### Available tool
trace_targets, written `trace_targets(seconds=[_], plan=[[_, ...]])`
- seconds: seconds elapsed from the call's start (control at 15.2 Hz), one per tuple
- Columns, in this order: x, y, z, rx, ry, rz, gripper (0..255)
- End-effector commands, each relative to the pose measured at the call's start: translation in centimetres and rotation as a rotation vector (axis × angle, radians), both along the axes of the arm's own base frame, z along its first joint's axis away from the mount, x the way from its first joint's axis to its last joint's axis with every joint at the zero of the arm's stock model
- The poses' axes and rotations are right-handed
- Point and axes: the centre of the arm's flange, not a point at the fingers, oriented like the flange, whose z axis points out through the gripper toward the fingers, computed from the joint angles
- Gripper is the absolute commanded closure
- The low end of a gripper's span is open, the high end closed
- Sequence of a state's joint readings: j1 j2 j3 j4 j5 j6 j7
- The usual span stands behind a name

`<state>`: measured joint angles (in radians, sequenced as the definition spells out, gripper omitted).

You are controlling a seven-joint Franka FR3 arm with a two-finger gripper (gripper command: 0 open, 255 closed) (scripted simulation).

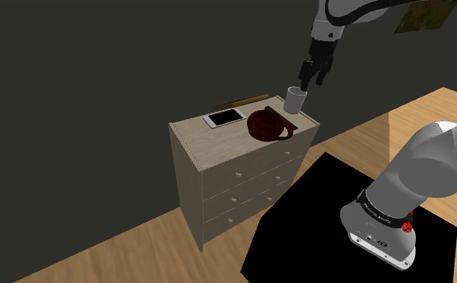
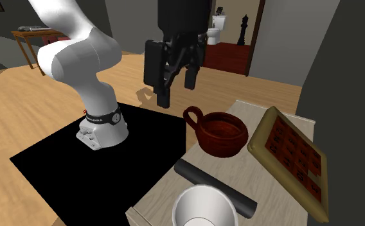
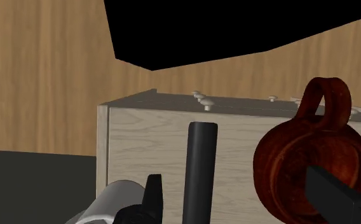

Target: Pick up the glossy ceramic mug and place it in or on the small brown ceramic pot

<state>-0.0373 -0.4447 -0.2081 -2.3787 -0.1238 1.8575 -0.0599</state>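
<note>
Zero steps of the task finished, judging by the layout. Nearest in the second exterior view: pale glossy mug [image 2: 204, 205], upright and open-mouthed near the edge of a light wooden dresser [image 1: 235, 181], untouched and empty. Just behind it, lying flat on the same top, a black cylinder [image 2: 216, 186]. Further back, near the mug but apart from it, the small brown pot [image 2: 221, 133] with a loop handle, nothing inside. Beside the pot, a flat brown board [image 2: 290, 157] with a grid of dark squares. Above the dresser, hanging in the air, the black gripper [image 2: 177, 86], fingers spread wide and clasping nothing. In the shoulder view, poised just over the mug without contact. Further off, the white arm base [image 2: 101, 125] on its black stand [image 2: 78, 167], then wooden floor and a doorway. Left to do, as a judgement: lowering around the mug, closing on it, lifting, carrying it across to the pot, setting it in or on the pot, letting go
</note>
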Motion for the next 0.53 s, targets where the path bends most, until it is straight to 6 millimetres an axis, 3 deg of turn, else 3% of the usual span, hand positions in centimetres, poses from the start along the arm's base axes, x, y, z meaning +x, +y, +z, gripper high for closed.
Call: trace_targets(seconds=[0.0, 0.46], plan=[[1.5, -1.3, -1.6, -0.006, -0.007, 0.005, 0], [7.1, -6.2, -6.4, -0.022, -0.025, 0.02, 0]])
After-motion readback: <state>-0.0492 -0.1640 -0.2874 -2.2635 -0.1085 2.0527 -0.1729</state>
